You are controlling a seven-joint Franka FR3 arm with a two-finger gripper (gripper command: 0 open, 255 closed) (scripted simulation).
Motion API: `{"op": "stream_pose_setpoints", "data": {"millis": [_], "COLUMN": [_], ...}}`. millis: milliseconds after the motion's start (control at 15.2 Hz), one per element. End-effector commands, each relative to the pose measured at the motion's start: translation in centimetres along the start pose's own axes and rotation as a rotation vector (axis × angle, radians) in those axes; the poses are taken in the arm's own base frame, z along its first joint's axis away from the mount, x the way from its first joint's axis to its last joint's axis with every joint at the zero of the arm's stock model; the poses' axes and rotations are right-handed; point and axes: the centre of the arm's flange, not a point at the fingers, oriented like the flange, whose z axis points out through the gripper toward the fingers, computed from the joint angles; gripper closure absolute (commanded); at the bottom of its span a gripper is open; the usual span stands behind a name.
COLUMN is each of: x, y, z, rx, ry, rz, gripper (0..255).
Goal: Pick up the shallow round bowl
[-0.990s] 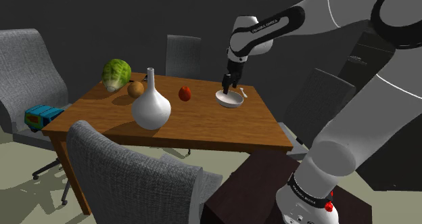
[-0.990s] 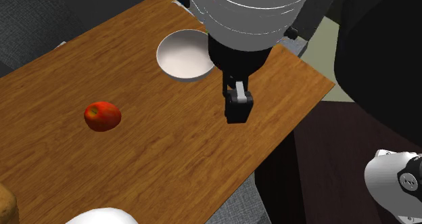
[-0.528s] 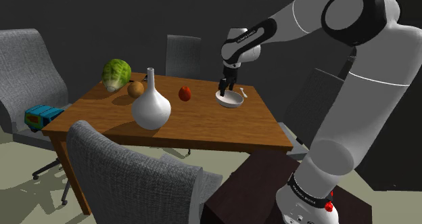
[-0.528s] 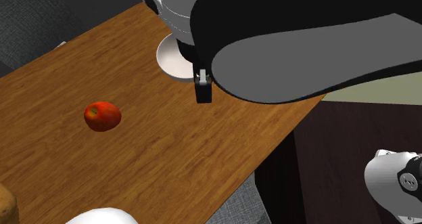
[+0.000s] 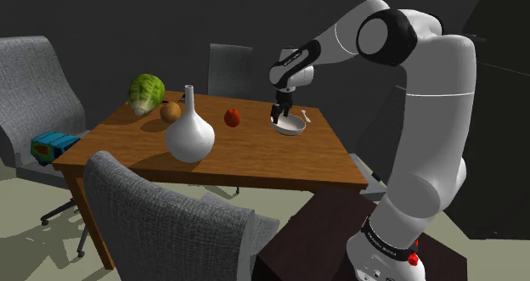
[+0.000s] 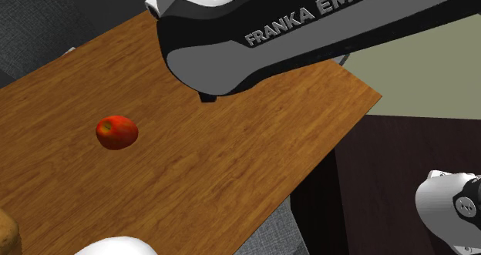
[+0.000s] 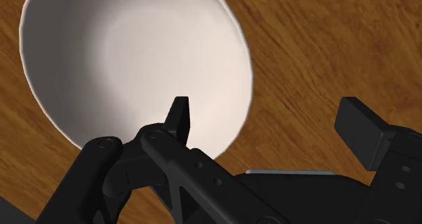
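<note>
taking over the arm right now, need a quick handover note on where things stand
Tool: open, holding nothing. Its fingers straddle the rim of the white bowl, one over the inside, one outside over the wooden table.
Bowl: upright on the table, not lifted.
Done: approach and lining up on the rim.
Left: probably lower a little, close on the rim, lift.

White arm [image 5: 433, 109] upright at the shoulder view's right, elbow raised high, dark-jointed forearm reaching left and down, wrist bent, black gripper [image 5: 277, 114] pointing down, its two fingers [image 7: 179, 118] standing apart, clasping nothing
</note>
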Motion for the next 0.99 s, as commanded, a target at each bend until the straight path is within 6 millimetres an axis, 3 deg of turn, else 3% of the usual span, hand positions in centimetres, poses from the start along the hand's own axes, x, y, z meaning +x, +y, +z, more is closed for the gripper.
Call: {"op": "stream_pose_setpoints", "data": {"millis": [0, 396, 528, 594, 924], "x": [0.4, 0.5, 0.5, 0.4, 0.5], "y": [0.7, 0.4, 0.4, 0.4, 0.4], "z": [1.1, 4.6, 4.6, 4.6, 4.5], "rx": [-0.002, -0.002, -0.002, -0.002, -0.002], "ry": [-0.001, -0.001, -0.001, -0.001, -0.001], "rz": [0.001, 0.001, 0.001, 0.001, 0.001], "gripper": [0, 0, 0, 255, 255]}}
